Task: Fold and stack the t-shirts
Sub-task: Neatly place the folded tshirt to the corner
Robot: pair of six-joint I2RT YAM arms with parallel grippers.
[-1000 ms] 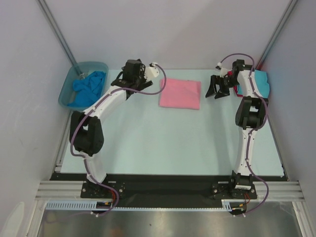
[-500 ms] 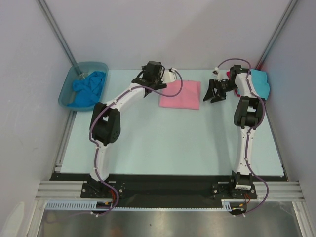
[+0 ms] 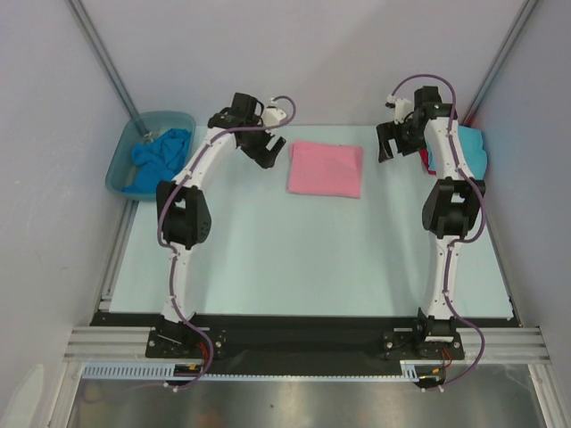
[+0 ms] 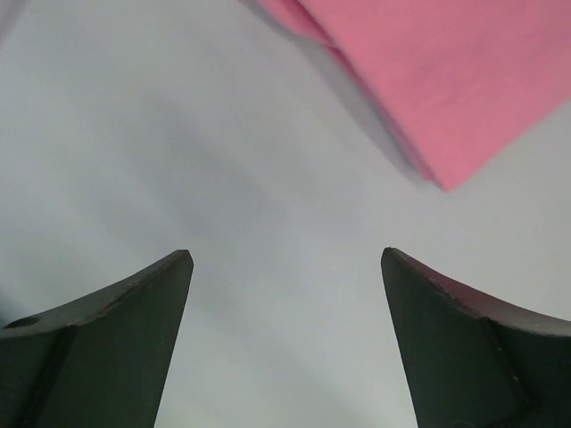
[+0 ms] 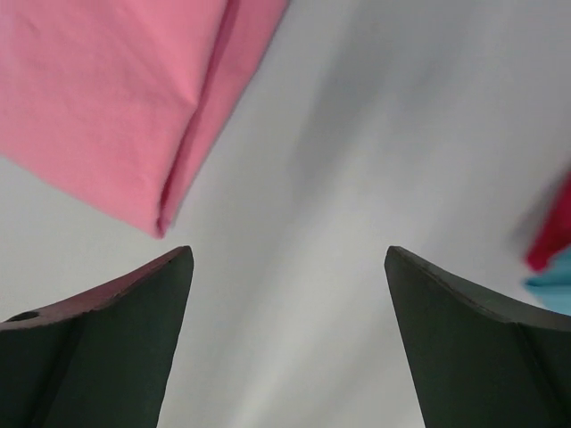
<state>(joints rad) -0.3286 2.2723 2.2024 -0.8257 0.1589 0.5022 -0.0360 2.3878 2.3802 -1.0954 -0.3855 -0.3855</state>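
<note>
A folded pink t-shirt (image 3: 326, 168) lies flat at the back middle of the table, its corners showing in both wrist views (image 4: 428, 71) (image 5: 116, 98). My left gripper (image 3: 265, 152) hangs open just left of it with nothing between its fingers (image 4: 285, 259). To the shirt's right my right gripper (image 3: 397, 143) is open and empty too (image 5: 290, 254). A turquoise t-shirt (image 3: 473, 150) lies on a red t-shirt (image 5: 553, 232) at the back right, behind the right arm. A brighter blue t-shirt (image 3: 161, 156) lies crumpled in the tub (image 3: 120, 169).
The translucent grey-blue tub stands at the back left corner beside a metal post (image 3: 107, 62). Grey walls close in the table on three sides. Both arm bases sit on the black rail (image 3: 303, 343) at the near edge.
The left gripper swung in toward the pink t-shirt's left edge, then pulled back a little. The right gripper rose and drew back slightly from the shirt's right edge. The shirt has not moved.
</note>
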